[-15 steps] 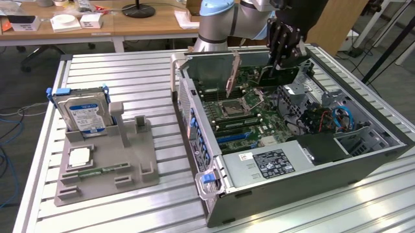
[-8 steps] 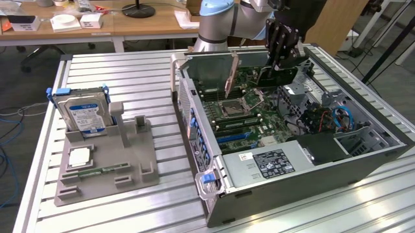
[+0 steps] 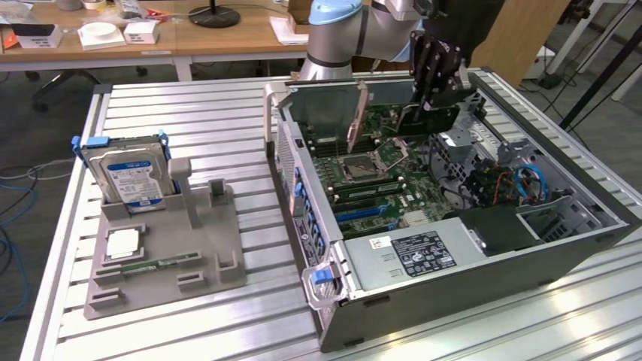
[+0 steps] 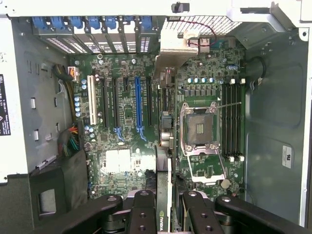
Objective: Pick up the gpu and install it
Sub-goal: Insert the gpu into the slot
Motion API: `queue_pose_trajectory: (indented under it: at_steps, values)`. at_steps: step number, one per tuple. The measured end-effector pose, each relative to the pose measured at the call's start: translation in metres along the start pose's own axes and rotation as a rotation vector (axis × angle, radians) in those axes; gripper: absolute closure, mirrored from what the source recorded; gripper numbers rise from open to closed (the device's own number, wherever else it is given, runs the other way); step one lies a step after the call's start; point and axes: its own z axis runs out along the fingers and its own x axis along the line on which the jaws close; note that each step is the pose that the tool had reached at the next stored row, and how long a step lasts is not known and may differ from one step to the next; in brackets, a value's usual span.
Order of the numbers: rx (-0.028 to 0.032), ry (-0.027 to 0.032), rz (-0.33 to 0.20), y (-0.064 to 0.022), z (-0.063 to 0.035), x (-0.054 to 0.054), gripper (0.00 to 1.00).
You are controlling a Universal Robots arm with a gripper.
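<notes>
While tool (image 4: 165, 204) grips gpu (image 4: 163, 185), motherboard (image 4: 126, 122) lies below.

I see a bench (image 3: 180, 113) of ribbed aluminium slats. Directly on it, toward the exterior view's left, sits a grey parts holder (image 3: 206, 252). Just beside that, toward the exterior view's right, an open computer case (image 3: 452, 278) lies on its side.

We see the open computer case (image 3: 441, 248) on the table (image 3: 201, 105), toward the exterior view's right. The gpu (image 3: 426, 120) stands on edge over the motherboard (image 3: 381, 180) inside it (held by the gripper (image 3: 438, 75)). The parts holder (image 3: 165, 248) with the hard drive (image 3: 125, 173) sits well apart, leftward.
</notes>
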Motion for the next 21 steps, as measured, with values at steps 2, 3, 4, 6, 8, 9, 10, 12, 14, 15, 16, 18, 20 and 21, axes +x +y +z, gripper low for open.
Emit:
queue_pose_trajectory:
  at_steps: [2, 3, 4, 6, 8, 9, 10, 12, 14, 15, 16, 18, 20, 21]
  values:
    - [-0.0001, 0.0002, 0.0, 0.0017, 0.0023, 0.0, 0.74]
    - [-0.0001, 0.0001, 0.0, 0.002, 0.0038, 0.0, 0.74]
    - [0.0, 0.0001, 0.0, 0.0023, 0.0055, 0.001, 0.74]
    - [-0.0001, 0.0, 0.0, 0.003, 0.009, 0.001, 0.74]
    - [-0.0001, 0.0002, 0.0, 0.0035, 0.0125, 0.001, 0.74]
    - [-0.0001, 0.0, 0.0, 0.0037, 0.0143, 0.001, 0.74]
    - [-0.0001, 0.0002, 0.0, 0.0039, 0.0162, 0.002, 0.74]
    - [-0.0001, 0.0001, 0.0, 0.0045, 0.0198, 0.002, 0.74]
    - [-0.0001, 0.0001, 0.0, 0.0052, 0.0234, 0.002, 0.74]
    - [-0.0001, 0.0001, 0.0, 0.0056, 0.0252, 0.002, 0.74]
    - [-0.0001, 0.0002, 0.0, 0.006, 0.0269, 0.003, 0.74]
    - [-0.0001, 0.0003, 0.0, 0.0067, 0.0306, 0.003, 0.74]
    - [-0.0001, 0.0002, 0.0, 0.0072, 0.0342, 0.003, 0.74]
    - [-0.0001, 0.0002, 0.0, 0.0075, 0.036, 0.003, 0.74]
